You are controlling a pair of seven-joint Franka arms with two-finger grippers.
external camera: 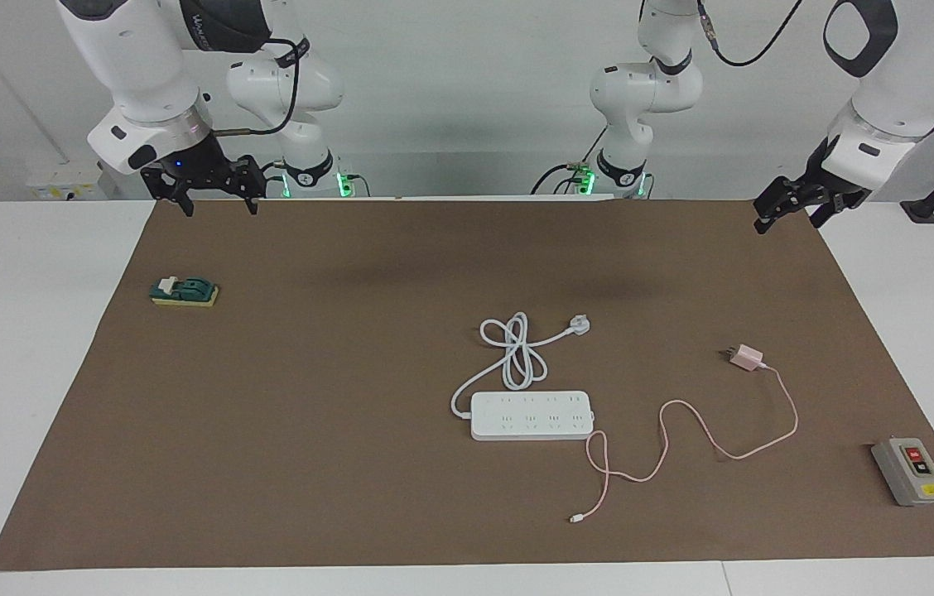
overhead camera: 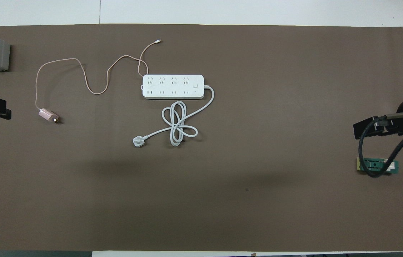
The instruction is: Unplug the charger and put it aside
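The pale-pink charger (external camera: 744,357) lies on its side on the brown mat, beside the white power strip (external camera: 531,415) toward the left arm's end and apart from it, its prongs bare. It also shows in the overhead view (overhead camera: 46,114). Its thin pink cable (external camera: 682,406) snakes past the strip's end to a small white connector (external camera: 577,518). The strip's sockets (overhead camera: 173,86) hold nothing. My left gripper (external camera: 790,213) hangs open and empty over the middle of the mat's left edge. My right gripper (external camera: 217,203) hangs open and empty over the mat's edge near its base.
The strip's thick white cord and plug (external camera: 580,324) lie coiled nearer the robots than the strip. A grey on/off switch box (external camera: 911,472) sits toward the left arm's end. A green and yellow block (external camera: 184,291) sits toward the right arm's end.
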